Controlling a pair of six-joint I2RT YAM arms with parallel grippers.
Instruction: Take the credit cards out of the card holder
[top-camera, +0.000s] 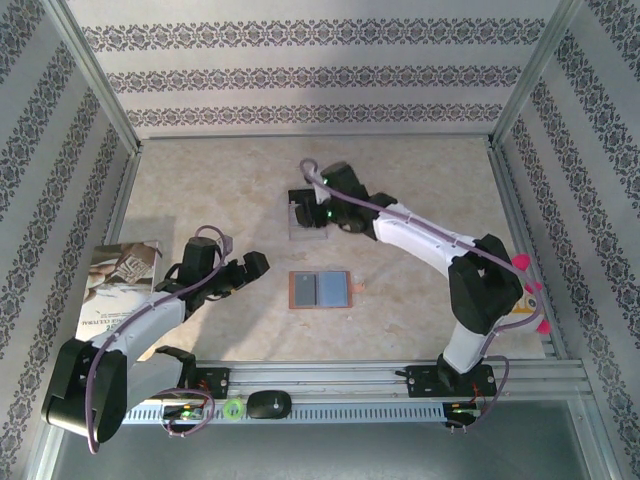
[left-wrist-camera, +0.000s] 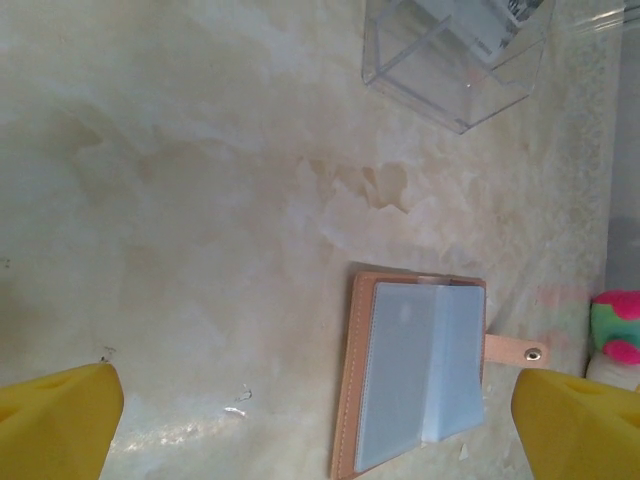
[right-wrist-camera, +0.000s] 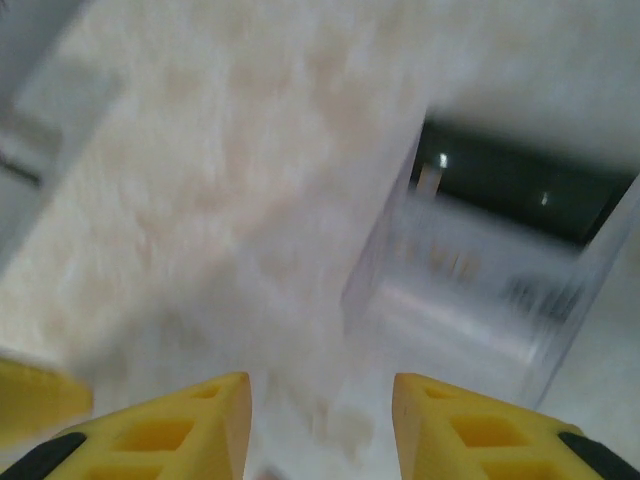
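The card holder (top-camera: 320, 290) lies open and flat at the table's middle, tan leather with blue-grey panels up and its snap strap (top-camera: 355, 290) pointing right. In the left wrist view the card holder (left-wrist-camera: 415, 375) sits between and beyond my spread yellow fingertips (left-wrist-camera: 60, 420). No card can be told apart in its sleeves. My left gripper (top-camera: 255, 265) (left-wrist-camera: 320, 430) is open, just left of the holder and apart from it. Farther back, my right gripper (top-camera: 305, 205) (right-wrist-camera: 320, 430) is open over the clear plastic case (top-camera: 308, 225) (right-wrist-camera: 480, 290), holding nothing; that view is blurred.
The clear case (left-wrist-camera: 455, 60) has a black end (right-wrist-camera: 520, 180) and something white and printed inside. A magazine (top-camera: 120, 275) lies at the left wall. A black mouse-shaped object (top-camera: 268, 403) rests on the front rail. Patterned walls close in three sides.
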